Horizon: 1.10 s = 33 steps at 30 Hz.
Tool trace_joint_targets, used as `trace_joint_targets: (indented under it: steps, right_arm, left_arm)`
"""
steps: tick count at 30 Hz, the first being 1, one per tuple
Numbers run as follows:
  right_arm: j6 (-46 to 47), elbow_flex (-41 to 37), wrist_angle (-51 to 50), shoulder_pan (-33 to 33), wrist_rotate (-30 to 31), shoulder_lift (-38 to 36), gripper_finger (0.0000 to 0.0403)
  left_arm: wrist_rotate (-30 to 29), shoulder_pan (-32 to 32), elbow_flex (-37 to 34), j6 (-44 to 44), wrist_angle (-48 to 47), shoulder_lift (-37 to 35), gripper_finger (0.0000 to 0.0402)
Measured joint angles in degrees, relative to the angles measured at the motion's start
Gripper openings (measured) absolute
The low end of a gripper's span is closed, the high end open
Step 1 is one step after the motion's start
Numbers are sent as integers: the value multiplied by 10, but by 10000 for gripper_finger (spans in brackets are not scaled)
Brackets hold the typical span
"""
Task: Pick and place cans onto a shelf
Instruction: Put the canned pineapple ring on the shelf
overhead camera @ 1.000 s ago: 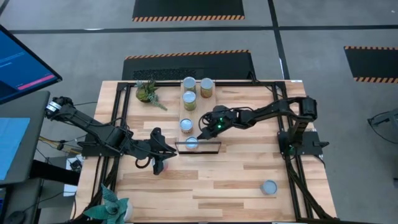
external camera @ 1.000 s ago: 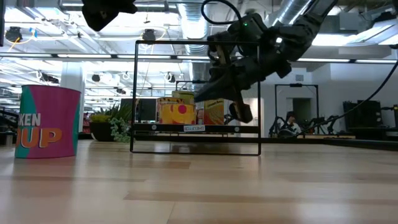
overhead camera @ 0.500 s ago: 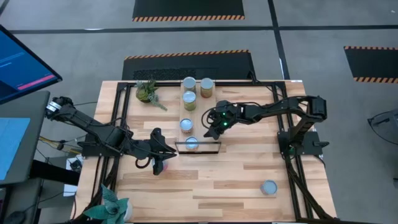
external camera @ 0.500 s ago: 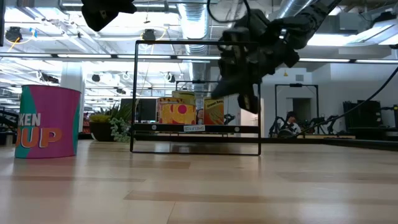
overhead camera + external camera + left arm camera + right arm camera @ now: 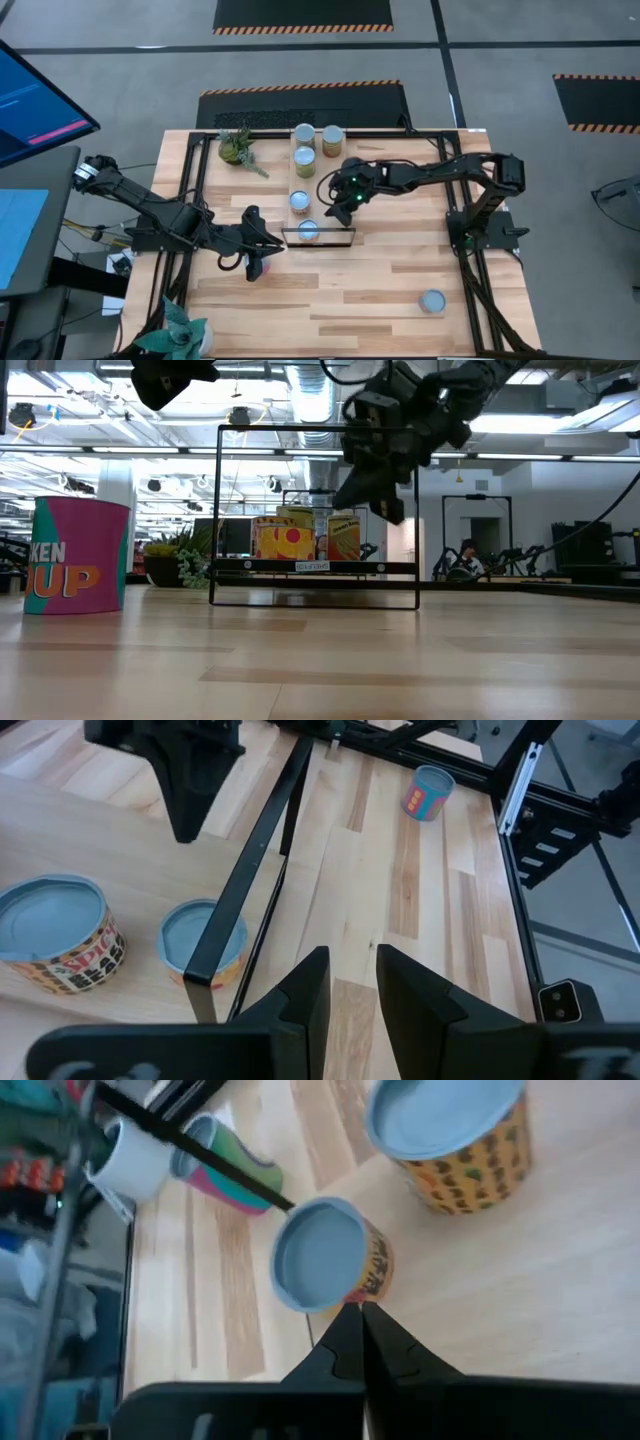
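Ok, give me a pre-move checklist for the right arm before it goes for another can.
1. Right gripper empty: ok, fingers shut on nothing in its wrist view.
2. Right gripper off the shelf: ok, it hangs above the board in the low view.
3. Cans on shelf upright: ok.
4. Loose can reachable: cannot tell; it stands upright near the table's front right corner.
5. Left gripper out of the way: ok, beside the black frame, holding nothing.

Overhead, table-level and two close wrist views (shelf [image 5: 318, 195] in all).
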Motion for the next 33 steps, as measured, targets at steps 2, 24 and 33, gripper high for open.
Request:
trace_joint_targets:
  steps: [2, 24, 33]
  right_arm:
    - [-16, 11, -29, -5, 0, 0, 4]
    - [149, 15, -62, -4, 78, 0, 2]
    - [137, 95, -94, 15, 78, 58, 0]
  left_arm:
    - [0, 0, 0, -5, 0, 0, 73]
    - [6, 0, 0, -7, 0, 0, 73]
    - [7, 0, 0, -5, 0, 0, 73]
